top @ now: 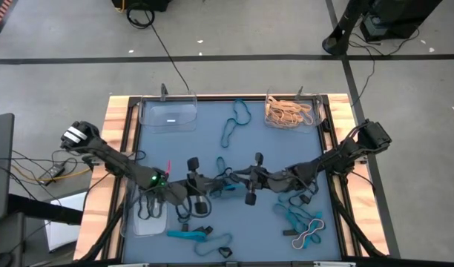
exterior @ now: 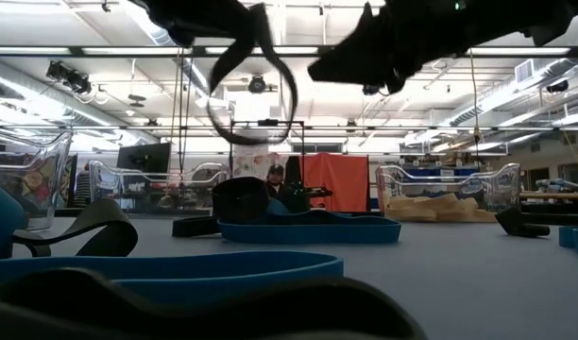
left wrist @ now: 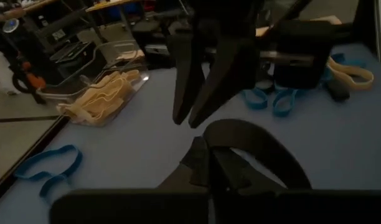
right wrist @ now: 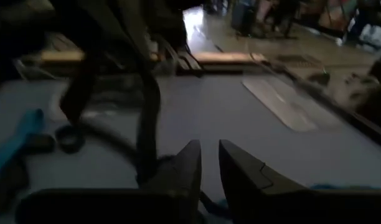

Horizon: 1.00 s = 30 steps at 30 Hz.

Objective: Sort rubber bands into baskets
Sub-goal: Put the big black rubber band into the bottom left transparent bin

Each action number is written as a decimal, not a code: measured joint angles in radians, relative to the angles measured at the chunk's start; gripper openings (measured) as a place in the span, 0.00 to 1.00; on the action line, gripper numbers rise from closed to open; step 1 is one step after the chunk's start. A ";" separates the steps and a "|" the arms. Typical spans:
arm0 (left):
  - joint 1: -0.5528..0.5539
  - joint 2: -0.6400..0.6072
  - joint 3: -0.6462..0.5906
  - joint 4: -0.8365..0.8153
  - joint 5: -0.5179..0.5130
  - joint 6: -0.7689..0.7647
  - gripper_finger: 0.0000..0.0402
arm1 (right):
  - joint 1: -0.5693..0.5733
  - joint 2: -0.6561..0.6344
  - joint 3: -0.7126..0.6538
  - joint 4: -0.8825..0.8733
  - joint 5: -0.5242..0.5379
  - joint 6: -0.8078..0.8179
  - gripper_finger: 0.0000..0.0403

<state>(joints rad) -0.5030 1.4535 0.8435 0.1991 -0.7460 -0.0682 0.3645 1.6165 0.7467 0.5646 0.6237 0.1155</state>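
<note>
A black rubber band [exterior: 253, 94] hangs as an open loop above the middle of the blue mat, with my left gripper [top: 208, 182] shut on it. In the left wrist view the loop [left wrist: 259, 143] curves out past my fingertips. My right gripper [top: 236, 178] faces it from the table's right, its fingers [left wrist: 192, 81] a little apart above the loop and holding nothing. There are three clear baskets. The far right one [top: 290, 113] holds tan bands, the far left one [top: 168, 116] looks bare, and the near left one [top: 144, 216] holds dark bands. My left gripper pinches one end of the black band's loop [left wrist: 202, 160] between its two fingers. The fingers come from the table's left, nearly level and slanting a little down. The rest of the loop [exterior: 270, 123] hangs free below and ahead of them, clear of the mat.
Loose bands lie on the mat: a teal one at the far middle [top: 234, 122], teal ones near right [top: 295, 219], a tan one [top: 308, 237], and teal [top: 188, 235] and black [top: 221, 252] ones at the near edge. The mat has wooden borders left and right.
</note>
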 joint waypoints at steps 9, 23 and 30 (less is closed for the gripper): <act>-0.067 -0.088 0.000 -0.133 -0.196 -0.131 0.01 | -0.066 0.002 0.000 -0.157 -0.002 0.112 0.17; -0.220 -0.320 0.001 -0.533 -0.201 -0.458 0.01 | -0.132 0.165 -0.001 -0.092 -0.167 0.119 0.24; -0.293 -0.443 0.001 -0.841 -0.095 -0.733 0.01 | -0.142 0.249 0.000 0.033 -0.182 0.076 0.29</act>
<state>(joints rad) -0.7955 1.0107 0.8440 -0.6418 -0.8412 -0.8017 0.2225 1.8654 0.7464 0.5972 0.4415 0.1917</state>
